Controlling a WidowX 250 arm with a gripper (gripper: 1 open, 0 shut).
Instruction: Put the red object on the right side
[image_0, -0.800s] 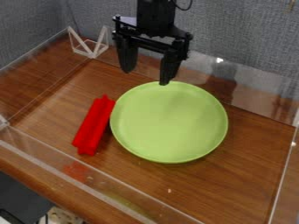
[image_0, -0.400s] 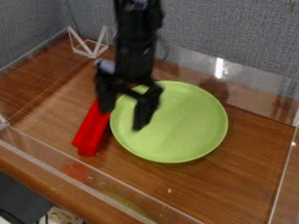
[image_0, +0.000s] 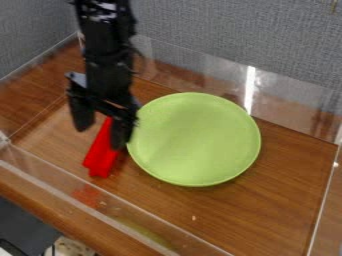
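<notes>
Jaws spread wide, the black gripper (image_0: 104, 122) points straight down over the upper end of the red object (image_0: 103, 152), one finger on each side of it; whether the fingers touch it cannot be told. Nothing is held.

Only the lower part of the red object shows below the gripper: a bright red, long, narrow bar lying flat on the wooden tabletop (image_0: 54, 105), its side nearest the plate just beside the left rim of the lime-green plate (image_0: 195, 138). Left of the bar is bare wood reaching to the clear acrylic wall (image_0: 27, 135) that fences the table. In front of the bar a short strip of wood runs to the front wall. Right of the plate, open wood stretches to the far right wall.

Compared with a moment earlier, the gripper has moved left off the plate and lower, so it now straddles the bar. Bar and plate lie where they were.
</notes>
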